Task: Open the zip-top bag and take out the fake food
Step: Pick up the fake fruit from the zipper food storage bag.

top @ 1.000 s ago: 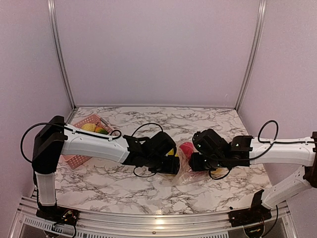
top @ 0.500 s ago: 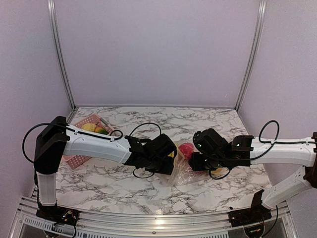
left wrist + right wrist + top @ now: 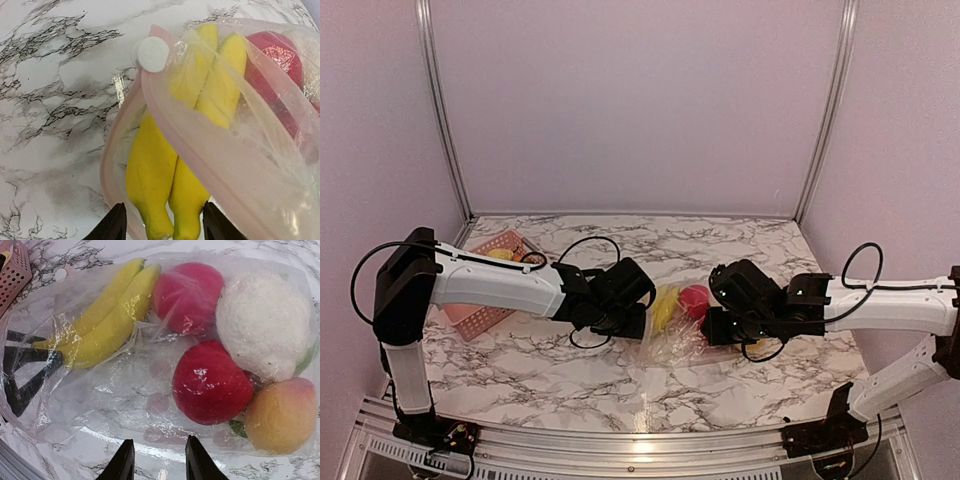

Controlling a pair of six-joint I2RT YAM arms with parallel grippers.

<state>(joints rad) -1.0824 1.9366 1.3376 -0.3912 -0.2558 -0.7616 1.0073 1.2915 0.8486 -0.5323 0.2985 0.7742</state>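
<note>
Left end effector (image 3: 164, 216) part open round the near tips of the bananas (image 3: 150, 165); no grip yet, pink zip rim (image 3: 175, 135) possibly between the fingers too. Right end effector (image 3: 157, 452) half apart at the right end of the bag (image 3: 100, 410); cannot tell if pinching. Bag mid-tabletop (image 3: 540, 370), mouth open to the left. Step: pulling food out. Next: draw bananas left, clear of the rim, drop into basket (image 3: 478, 320), then go for red fruit (image 3: 210, 382). Needs the bag anchored.

You are looking down from above and behind onto the marble table (image 3: 520, 370), while both wrist cameras are staring close at the zip-top bag (image 3: 240, 165) from opposite ends, both catching the bananas (image 3: 115, 315).
</note>
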